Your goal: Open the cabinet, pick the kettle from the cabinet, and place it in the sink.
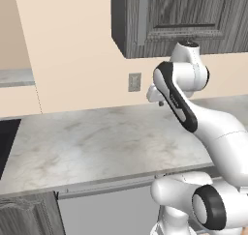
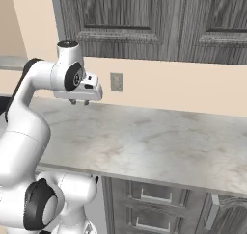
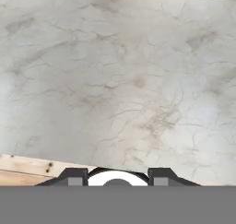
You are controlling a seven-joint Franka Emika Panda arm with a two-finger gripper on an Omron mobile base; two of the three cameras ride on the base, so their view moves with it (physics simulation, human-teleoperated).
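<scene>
- Two closed doors of the cabinet (image 2: 144,21) hang above me on the wall; the cabinet is up and behind my jaws (image 2: 79,102), and my jaws point down at the tabletop (image 2: 159,141), so they face away from it.
- My jaws hold nothing. In the hand view the two dark tips stand apart with a clear gap between them, about half open as I judge it, and below them is bare marble.
- I hover over the tabletop, just in front of the wall outlet (image 2: 116,82). I touch nothing.
- The cabinet is dark grey wood grain with raised panels and a long lower edge that runs left to right, parallel to the tabletop's back edge. I cannot make out a handle on the doors.
- I do not see the kettle, so I judge it sits behind a shut door; which door, I cannot tell.
- At the far left of the left base view a black strip (image 1: 6,142) is set in the tabletop. I think it may be the sink, but too little shows to be sure.
- The tabletop is pale marble with thin brown veins, flat and smooth.
- The first step, opening the door, is not yet done. For this, my hand must rise and turn toward the door.
</scene>
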